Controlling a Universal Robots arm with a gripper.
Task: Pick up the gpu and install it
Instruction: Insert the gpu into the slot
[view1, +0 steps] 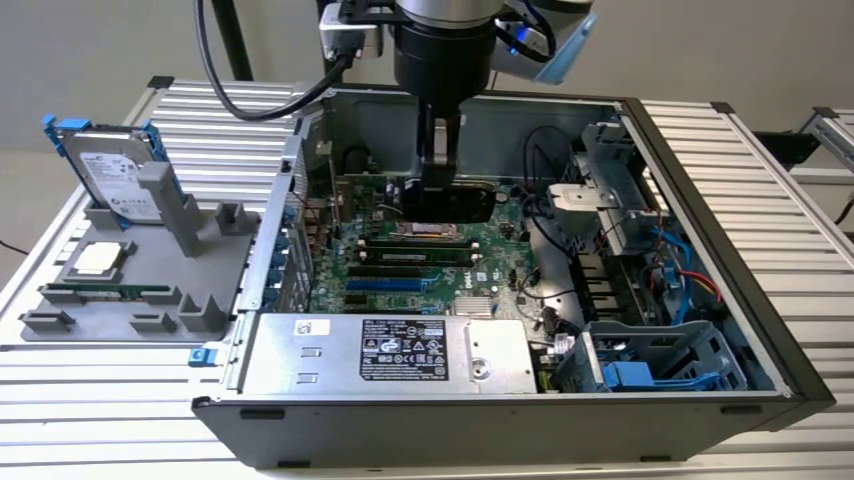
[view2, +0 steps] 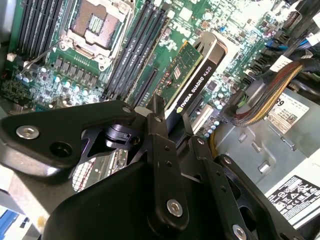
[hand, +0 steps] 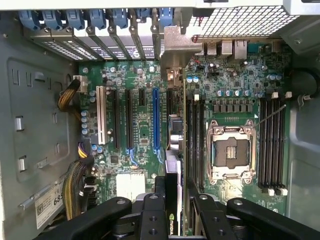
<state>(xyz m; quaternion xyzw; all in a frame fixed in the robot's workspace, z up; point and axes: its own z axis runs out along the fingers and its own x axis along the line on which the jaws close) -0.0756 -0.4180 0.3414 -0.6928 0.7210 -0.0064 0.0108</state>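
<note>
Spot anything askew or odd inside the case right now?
Nothing damaged. The green-board graphics card with black cooler is clamped in the tool, held above the green motherboard, not seated. The metal CPU socket is empty.

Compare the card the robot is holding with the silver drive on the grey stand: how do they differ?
The gpu is black-faced on a green board; the hard drive is silver with blue rails. The gpu hangs inside the open computer case, clamped by the end effector; the hard drive stands propped in the grey holder outside. Both are flat rectangles.

gpu lower end hidden behind fingers | arm cropped above
</note>
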